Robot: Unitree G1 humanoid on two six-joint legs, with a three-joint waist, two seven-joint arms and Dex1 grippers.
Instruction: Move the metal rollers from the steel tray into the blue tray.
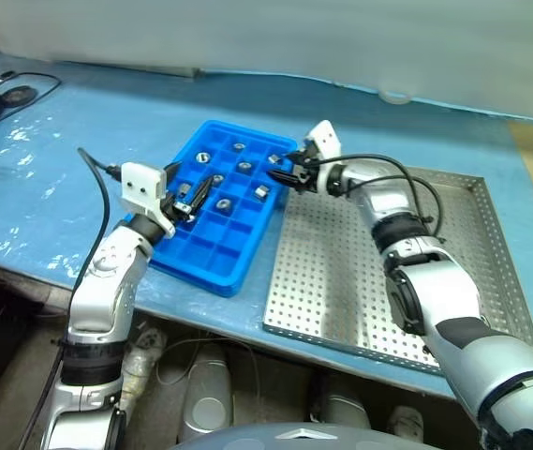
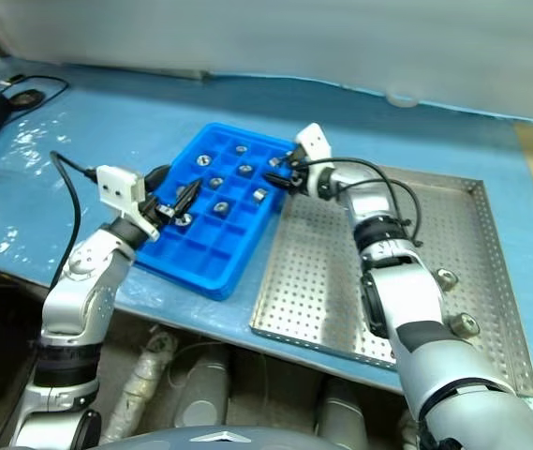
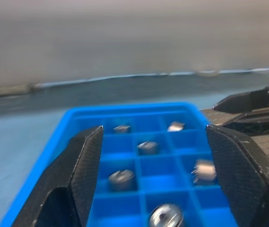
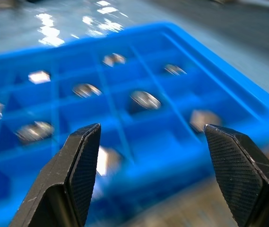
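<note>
Both the left gripper [image 1: 194, 199] at nine o'clock and the right gripper [image 1: 289, 173] at two o'clock hang over the blue tray [image 1: 200, 265] with fingers apart and empty, since its cells already hold metal rollers [image 1: 244, 167] while two more lie at four o'clock on the steel tray [image 2: 313, 281].

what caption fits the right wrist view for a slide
Open right gripper above the blue tray, metal rollers in its compartments.

No readable text, labels, brands, numbers, or signs anywhere
</note>
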